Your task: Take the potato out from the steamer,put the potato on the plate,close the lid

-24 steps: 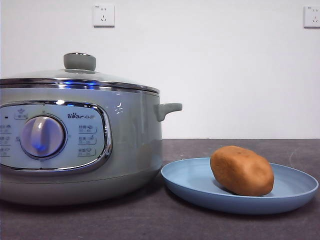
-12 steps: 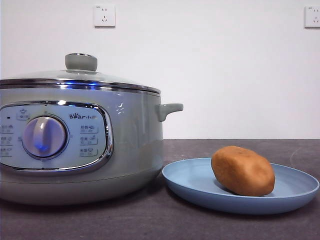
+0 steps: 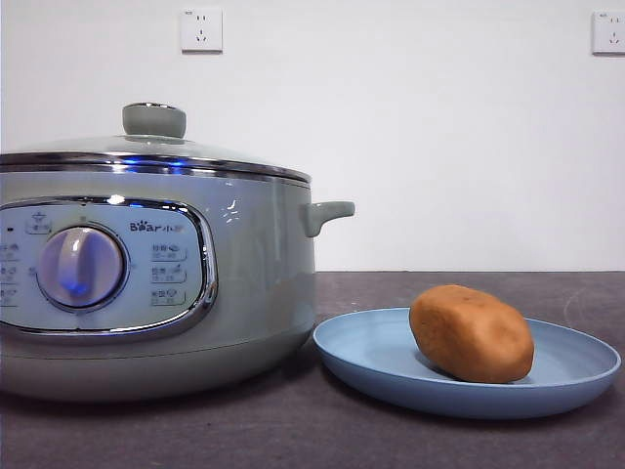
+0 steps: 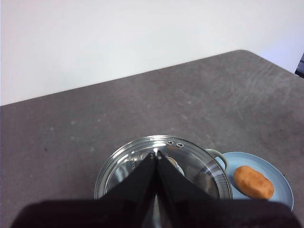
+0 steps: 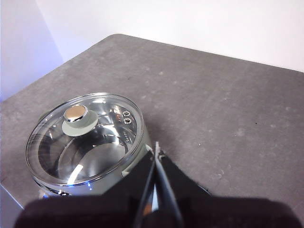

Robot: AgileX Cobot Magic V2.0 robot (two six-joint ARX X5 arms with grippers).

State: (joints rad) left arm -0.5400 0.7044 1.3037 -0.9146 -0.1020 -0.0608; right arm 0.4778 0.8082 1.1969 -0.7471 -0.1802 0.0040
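The orange-brown potato lies on the light-blue plate, right of the steamer. The glass lid with its grey-green knob sits closed on the steamer. In the left wrist view my left gripper is shut and empty, high above the lid, with the potato on the plate beside it. In the right wrist view my right gripper is shut and empty, high above the steamer's side, with the lid and knob below. Neither gripper shows in the front view.
The dark grey table stretches around the steamer and plate. A white wall with two sockets stands behind. The table's far edge and a corner show in the wrist views.
Nothing among the things has moved; the front view only shifts by a few pixels.
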